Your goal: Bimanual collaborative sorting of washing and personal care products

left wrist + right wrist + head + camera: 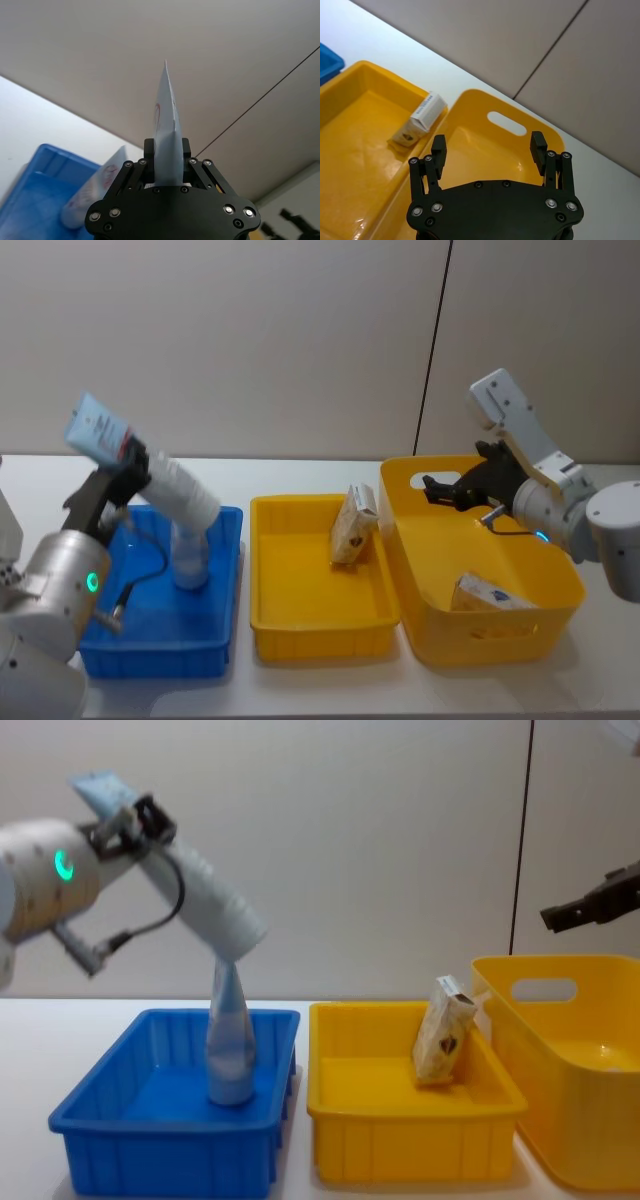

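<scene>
Tubes (pixel 180 495) (pixel 189 558): two, tapered, plastic; cartons (pixel 354 525) (pixel 490 593): two.
One tube is clamped by left gripper (pixel 128 455); right gripper (pixel 440 490) spread, empty.

A plain beige wall (pixel 250 340) stood behind a white table (pixel 300 472). A thin dark vertical seam (pixel 432 350) split the wall into panels.

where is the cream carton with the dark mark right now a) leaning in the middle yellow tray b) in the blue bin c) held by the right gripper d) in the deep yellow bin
A: the cream carton leans on the right wall of the middle yellow tray, while the right gripper hangs open and empty over the deep yellow bin and the left gripper holds a squeeze tube above the blue bin.
</scene>
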Tool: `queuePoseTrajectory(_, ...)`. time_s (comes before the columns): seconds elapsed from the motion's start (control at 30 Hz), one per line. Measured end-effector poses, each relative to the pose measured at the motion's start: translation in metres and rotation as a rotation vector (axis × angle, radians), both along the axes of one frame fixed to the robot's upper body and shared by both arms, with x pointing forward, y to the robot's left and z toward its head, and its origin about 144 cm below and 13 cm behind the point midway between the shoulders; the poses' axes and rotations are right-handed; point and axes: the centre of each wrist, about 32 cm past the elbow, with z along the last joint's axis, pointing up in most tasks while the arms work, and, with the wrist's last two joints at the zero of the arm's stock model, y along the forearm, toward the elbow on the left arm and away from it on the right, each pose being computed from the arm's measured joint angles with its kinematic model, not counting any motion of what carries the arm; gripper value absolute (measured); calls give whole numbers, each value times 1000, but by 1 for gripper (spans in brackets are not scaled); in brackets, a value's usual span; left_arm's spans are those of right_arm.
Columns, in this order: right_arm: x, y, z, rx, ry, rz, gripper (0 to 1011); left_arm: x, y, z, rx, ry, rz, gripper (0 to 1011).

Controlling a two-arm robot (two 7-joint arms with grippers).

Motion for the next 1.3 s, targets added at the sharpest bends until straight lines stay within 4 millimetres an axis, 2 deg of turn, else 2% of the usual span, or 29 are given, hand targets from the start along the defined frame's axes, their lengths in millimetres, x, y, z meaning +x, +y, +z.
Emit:
queuePoseTrajectory(0.23,2,0,5,-10,2,89,1004,-4,-8,32,-104,-48,-45,253)
queuePoseTrajectory(0.47,5,0,11,-19,12,189,1003,-6,-12,48,-143,-80,-72,253)
queuePoseTrajectory(0.87,8,4,16,-13,-10,298,1004,-7,-19,61,-159,-109,-101,253)
queuePoseTrajectory(1.3,8,29,31,17,-108,404,1004,-2,-28,60,-142,-135,-88,253)
